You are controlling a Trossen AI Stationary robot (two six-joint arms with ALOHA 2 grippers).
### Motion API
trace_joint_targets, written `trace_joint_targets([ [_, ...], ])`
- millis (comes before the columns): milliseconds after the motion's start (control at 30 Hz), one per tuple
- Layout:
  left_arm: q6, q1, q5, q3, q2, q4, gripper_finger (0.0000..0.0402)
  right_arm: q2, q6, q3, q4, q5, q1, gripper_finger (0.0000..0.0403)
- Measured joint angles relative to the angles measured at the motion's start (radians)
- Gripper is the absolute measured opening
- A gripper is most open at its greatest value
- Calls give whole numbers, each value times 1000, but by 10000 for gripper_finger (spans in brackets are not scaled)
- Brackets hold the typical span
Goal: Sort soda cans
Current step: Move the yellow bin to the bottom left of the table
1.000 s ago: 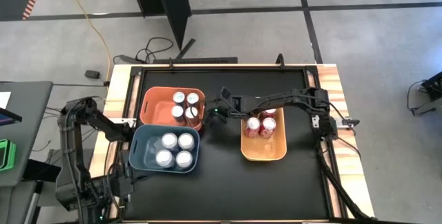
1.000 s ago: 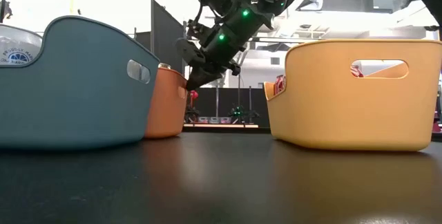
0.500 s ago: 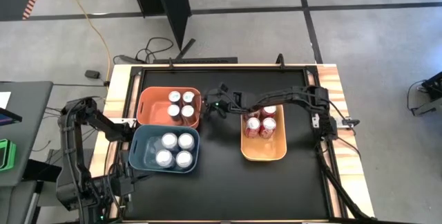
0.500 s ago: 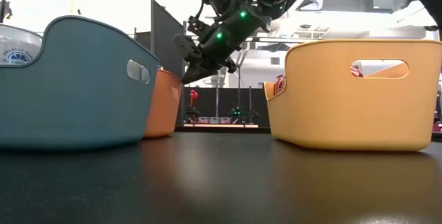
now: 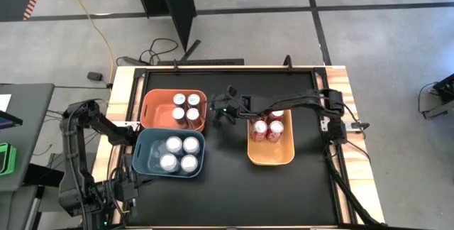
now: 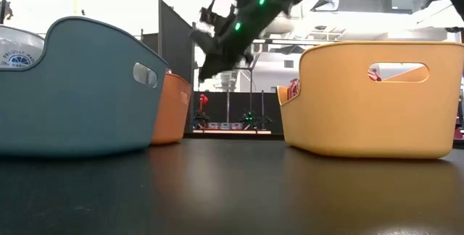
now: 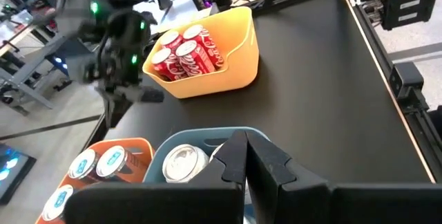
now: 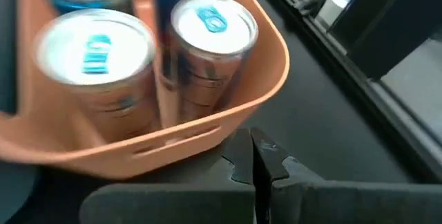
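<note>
Right gripper [image 5: 221, 111] pinched shut and empty beside the orange bin [image 5: 150, 108], all cans look binned; next likely just retract.

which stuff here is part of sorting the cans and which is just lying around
Part of the job:
- soda cans
- orange bin
- blue bin
- yellow bin
- right gripper, shut, empty

Lying about:
- cables on the floor
- left gripper, parked
</note>
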Motion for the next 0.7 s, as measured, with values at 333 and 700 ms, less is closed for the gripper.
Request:
trace_joint_targets([
  [333, 3, 0, -12, 0, 0, 33, 0, -244, 25, -1, -425, 103, 28, 4],
  [700, 13, 0, -14, -1, 0, 57, 0, -552, 109, -383, -308, 113, 8, 4],
])
